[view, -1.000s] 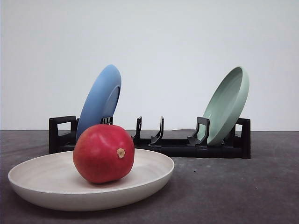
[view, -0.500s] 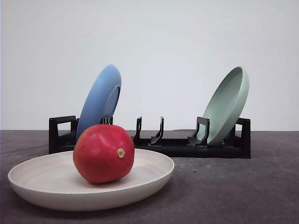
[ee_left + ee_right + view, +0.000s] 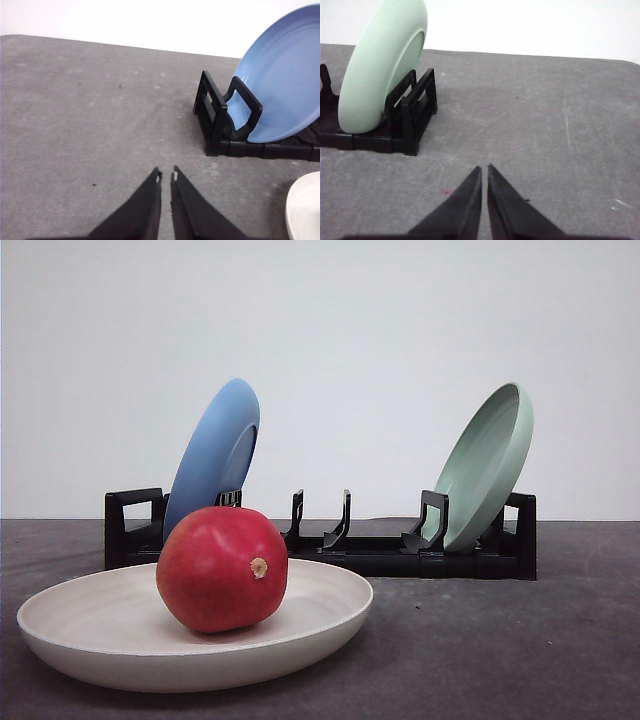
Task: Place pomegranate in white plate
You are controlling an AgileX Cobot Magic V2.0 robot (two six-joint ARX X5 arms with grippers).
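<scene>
The glossy red pomegranate (image 3: 221, 568) rests inside the white plate (image 3: 80, 625), which lies flat on the dark table at the front left. A sliver of that plate's rim (image 3: 303, 207) shows in the left wrist view. My left gripper (image 3: 166, 176) hangs shut over bare table, to the left of the rack, holding nothing. My right gripper (image 3: 484, 169) is also shut and holds nothing, over bare table to the right of the rack.
A black dish rack (image 3: 350, 545) stands across the back of the table. A blue plate (image 3: 215, 455) leans in its left end and a pale green plate (image 3: 487, 465) in its right end. Grey tabletop lies open on both sides of the rack.
</scene>
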